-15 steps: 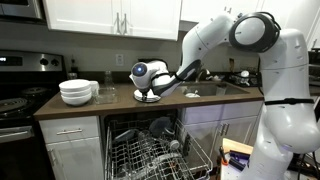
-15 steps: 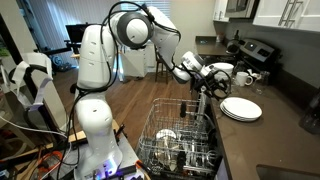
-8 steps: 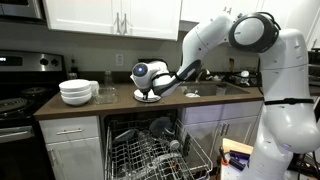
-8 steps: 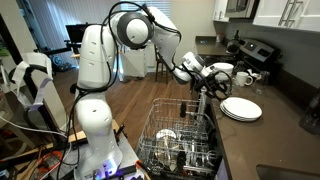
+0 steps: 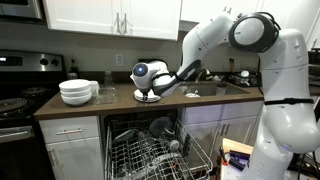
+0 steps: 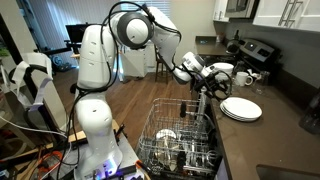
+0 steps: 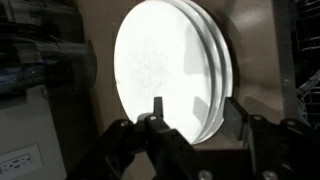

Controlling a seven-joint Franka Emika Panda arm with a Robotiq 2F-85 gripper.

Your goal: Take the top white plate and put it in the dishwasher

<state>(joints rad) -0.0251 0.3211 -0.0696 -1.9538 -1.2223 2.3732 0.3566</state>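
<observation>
1. Brown kitchen counter (image 5: 115,104) runs under white cabinets (image 5: 110,15). A stack of white bowls (image 5: 77,92) stands toward one end, and the dishwasher (image 5: 128,128) sits open below.
2. Done so far, judging from how things lie: only the approach. The gripper (image 7: 195,120) is down at the near edge of the plate stack.
3. Its jaws stand apart. One finger (image 7: 156,112) reaches in over the face of the top white plate (image 7: 160,65), and the other stands just outside the rim.
4. The glare makes it hard to tell, but neither pad seems to be pressing on the plate. I read this as still open, not yet grasping.
5. The top white plate lies flat on the lower plates (image 7: 224,75), whose rims show as thin stepped edges on one side. The stack rests on the counter above the dishwasher, as seen in an exterior view (image 6: 241,108).
6. Left to do: close on the rim, lift the plate off the stack, carry it out and down, and set it in the pulled-out wire rack (image 6: 180,130). That rack already holds some dishes.
7. The plate is round, plain white and shallow-rimmed. It is lit so brightly that its surface detail is washed out.
</observation>
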